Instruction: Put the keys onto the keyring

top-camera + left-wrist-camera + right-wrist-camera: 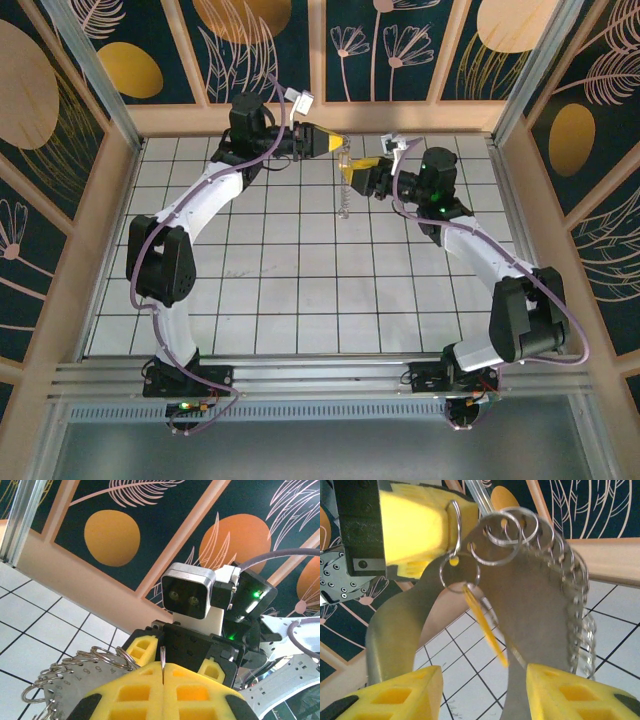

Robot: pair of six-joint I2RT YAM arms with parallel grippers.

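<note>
The two arms meet in the air over the far middle of the table. The left gripper is squeezed tight on the top edge of the keyring. The keyring looks like a flat silver plate with lots of little rings along its rim, and it hangs down toward the table. The right gripper is just to the right of it and a bit nearer, pointing left at the plate. Its two fingers stand apart, and nothing is pinched between them.

The key is thin and yellow. It seems to hang from a small ring at the plate's edge, close to the left gripper. Its long side runs down from that ring, leaning a little. It is blurry, so it may be swinging. The key is right in front of the right gripper, in line with the gap between its fingers. So the right arm is the one placed to reach it, by going straight ahead.
</note>
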